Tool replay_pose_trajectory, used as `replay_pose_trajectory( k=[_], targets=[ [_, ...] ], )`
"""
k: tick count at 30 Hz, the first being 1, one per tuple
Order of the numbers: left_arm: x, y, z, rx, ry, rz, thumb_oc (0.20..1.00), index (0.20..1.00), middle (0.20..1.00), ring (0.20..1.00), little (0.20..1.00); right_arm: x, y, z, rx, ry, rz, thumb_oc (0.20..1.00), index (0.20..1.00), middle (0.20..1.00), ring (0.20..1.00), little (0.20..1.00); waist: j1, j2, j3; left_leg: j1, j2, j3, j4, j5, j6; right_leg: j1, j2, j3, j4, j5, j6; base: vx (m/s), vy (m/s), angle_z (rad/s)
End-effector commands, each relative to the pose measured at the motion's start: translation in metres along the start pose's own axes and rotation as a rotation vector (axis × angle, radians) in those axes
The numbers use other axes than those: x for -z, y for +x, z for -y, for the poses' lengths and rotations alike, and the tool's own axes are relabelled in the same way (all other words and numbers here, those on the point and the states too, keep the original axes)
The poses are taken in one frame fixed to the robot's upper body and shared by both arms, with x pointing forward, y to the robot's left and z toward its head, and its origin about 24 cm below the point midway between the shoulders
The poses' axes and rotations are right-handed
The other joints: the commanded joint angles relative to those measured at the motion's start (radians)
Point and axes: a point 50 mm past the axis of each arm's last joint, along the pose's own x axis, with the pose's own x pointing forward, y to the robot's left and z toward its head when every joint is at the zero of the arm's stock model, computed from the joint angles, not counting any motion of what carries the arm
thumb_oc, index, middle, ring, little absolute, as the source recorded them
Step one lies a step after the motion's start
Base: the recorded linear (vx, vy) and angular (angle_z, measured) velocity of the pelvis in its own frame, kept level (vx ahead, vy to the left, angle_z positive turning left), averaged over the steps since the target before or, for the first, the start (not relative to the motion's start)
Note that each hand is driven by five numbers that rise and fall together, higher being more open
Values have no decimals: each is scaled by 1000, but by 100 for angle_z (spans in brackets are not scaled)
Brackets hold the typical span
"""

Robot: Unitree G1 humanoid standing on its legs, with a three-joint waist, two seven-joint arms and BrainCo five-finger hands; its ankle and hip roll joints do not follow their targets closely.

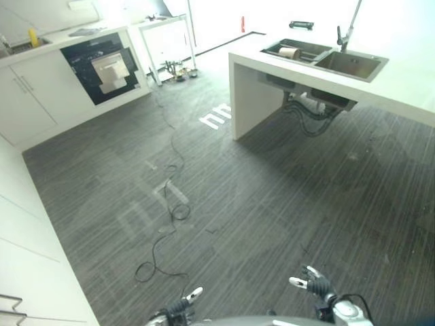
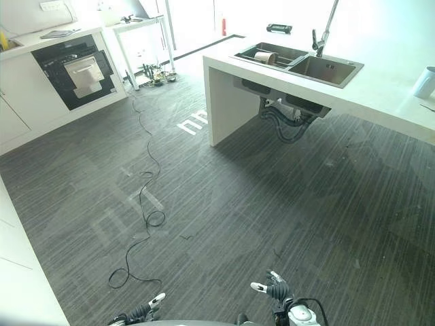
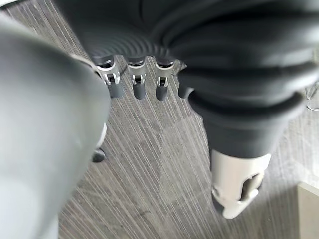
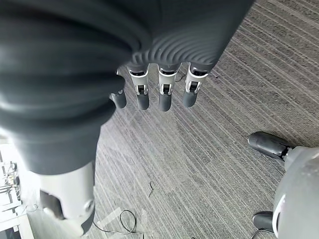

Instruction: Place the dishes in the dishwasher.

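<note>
Both hands low over the grey striped floor (image 1: 272,204), far from the sink (image 1: 325,58): left hand (image 3: 134,82) and right hand (image 4: 159,89) relaxed, fingers straight, holding nothing. One roll-like thing (image 1: 290,51) lying in the sink's left basin, on the white desk (image 1: 408,81).

Showing two sink basins (image 2: 325,69) (image 2: 270,53), one faucet (image 2: 325,30), one built-in oven (image 1: 103,66), one white cup (image 2: 426,82) at right edge, one roll-like item (image 2: 265,58) sitting in left basin.

Dark ribbed cover (image 4: 75,59), silver dark-tipped fingers (image 4: 166,92)
</note>
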Motion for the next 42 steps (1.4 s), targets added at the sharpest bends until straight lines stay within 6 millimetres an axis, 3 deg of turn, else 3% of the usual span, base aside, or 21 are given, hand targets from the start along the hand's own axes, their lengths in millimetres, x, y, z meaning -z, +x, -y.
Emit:
replay_pose_trajectory(
  k=[1,5,7,9,11,13,15,19,23,28,32,34,35,36,37,40,41,42],
  targets=[
    [-31,4,20,104,-20,147,1000,1000,1000,1000,1000,-45,12,-1,-84,-8,158,1000,1000,1000,1000,1000,-11,-34,34,-41,96,-4,62,29,-92,37,-67,11,17,-48,92,31,-138,6],
    [-48,2,28,142,-44,255,1000,1000,1000,1000,1000,-55,12,1,-115,-14,191,1000,1000,1000,1000,1000,-2,-40,49,-99,70,-40,224,7,-73,30,-64,30,25,-54,72,23,-117,1],
    [-52,1,28,146,-14,266,1000,1000,1000,1000,1000,-58,13,3,-103,-21,191,1000,1000,1000,1000,1000,8,-53,65,-195,59,-53,404,37,-68,31,-60,31,29,-57,49,48,-178,2],
    [-47,1,27,132,48,232,1000,1000,1000,1000,1000,-53,13,7,-79,3,161,1000,1000,1000,1000,1000,26,-43,91,-300,44,-79,475,97,-73,42,-40,54,42,-67,37,202,-60,32],
    [-35,1,18,80,11,204,1000,1000,1000,1000,1000,-51,14,6,-93,-5,130,1000,1000,1000,1000,1000,44,-16,110,-331,36,-80,356,161,-80,55,-17,79,55,-78,40,385,180,0],
    [-25,0,10,57,-37,197,1000,1000,1000,1000,1000,-48,14,3,-95,-23,130,1000,1000,1000,1000,1000,57,3,120,-326,85,-77,160,246,-108,80,-11,82,51,-90,49,402,310,-40],
    [-20,-1,8,64,-18,202,1000,1000,1000,1000,1000,-39,11,4,-74,-10,131,1000,1000,1000,1000,1000,65,8,130,-351,143,-63,46,282,-131,99,-32,75,62,-100,59,321,276,-48],
    [-23,-1,11,97,-6,241,1000,1000,1000,1000,1000,-32,8,3,-61,-12,142,1000,1000,1000,1000,1000,49,6,133,-329,181,41,11,249,-130,103,-73,16,115,-134,76,262,283,-5],
    [-34,-4,10,113,14,311,1000,1000,1000,1000,1000,-26,8,2,-49,28,119,1000,1000,1000,1000,1000,70,9,108,-288,149,29,19,204,-98,142,-74,26,187,-219,85,296,202,-4],
    [-48,-5,10,134,124,302,1000,1000,1000,1000,1000,-24,10,-1,-27,52,81,1000,1000,1000,1000,1000,88,-10,69,-243,84,36,8,149,-40,169,-89,21,259,-257,106,243,159,-18],
    [-55,-3,17,137,220,285,1000,1000,1000,1000,1000,-31,13,1,18,126,97,1000,1000,1000,1000,1000,86,-28,51,-205,7,34,-28,106,23,139,-126,40,423,-158,161,159,197,13],
    [-58,-3,16,124,232,281,1000,1000,1000,1000,1000,-32,13,-1,24,150,116,1000,1000,1000,1000,1000,80,-39,49,-185,-40,25,-49,83,57,93,-131,61,560,-59,204,132,195,9],
    [-58,-4,13,101,234,266,1000,1000,1000,1000,1000,-33,13,-2,30,174,130,1000,1000,1000,1000,1000,76,-38,49,-169,-58,17,-59,66,76,31,-131,70,685,14,220,135,186,16],
    [-57,-3,12,88,227,256,1000,1000,1000,1000,1000,-35,13,-2,26,178,135,1000,1000,1000,1000,1000,73,-32,51,-158,-61,13,-63,59,81,-9,-143,65,730,23,213,156,153,25],
    [-54,-3,9,75,207,238,1000,1000,1000,1000,1000,-37,14,-3,18,171,143,1000,1000,1000,1000,1000,59,-23,60,-133,-64,1,-67,46,85,-86,-144,52,756,-6,191,166,50,22],
    [-51,-3,5,63,195,211,1000,1000,1000,1000,1000,-39,15,-3,14,157,142,1000,1000,1000,1000,1000,29,-6,80,-83,-58,-24,-71,33,72,-192,-123,31,663,-42,161,188,-79,-8],
    [-51,-4,-2,42,205,182,1000,1000,1000,1000,1000,-37,14,1,26,163,131,1000,1000,1000,1000,1000,5,-12,105,-35,-56,-46,-73,10,49,-258,-165,5,468,1,155,266,-192,11],
    [-50,-4,-2,40,205,178,1000,1000,1000,1000,1000,-37,14,1,27,165,129,1000,1000,1000,1000,1000,2,-12,108,-30,-55,-48,-73,7,48,-258,-167,3,453,6,156,332,-273,16]
  ],
)
